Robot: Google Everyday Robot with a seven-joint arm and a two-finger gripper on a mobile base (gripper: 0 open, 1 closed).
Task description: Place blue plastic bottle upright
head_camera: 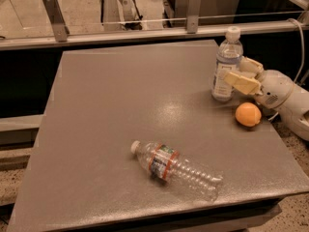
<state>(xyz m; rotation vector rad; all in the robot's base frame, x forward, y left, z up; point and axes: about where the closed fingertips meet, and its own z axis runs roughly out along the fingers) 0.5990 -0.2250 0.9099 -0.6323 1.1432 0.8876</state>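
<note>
The blue plastic bottle (225, 57) stands upright near the table's far right edge, white cap on top and its base at the table surface. My gripper (235, 71) reaches in from the right. Its cream fingers (242, 82) sit on either side of the bottle's lower half, opening around it. The white arm runs off to the right behind it.
A clear ribbed bottle (175, 168) with a red-orange and green label lies on its side at the front centre of the grey table (120, 105). An orange (248, 114) sits just in front of my gripper. A metal rail (145, 32) runs behind the table.
</note>
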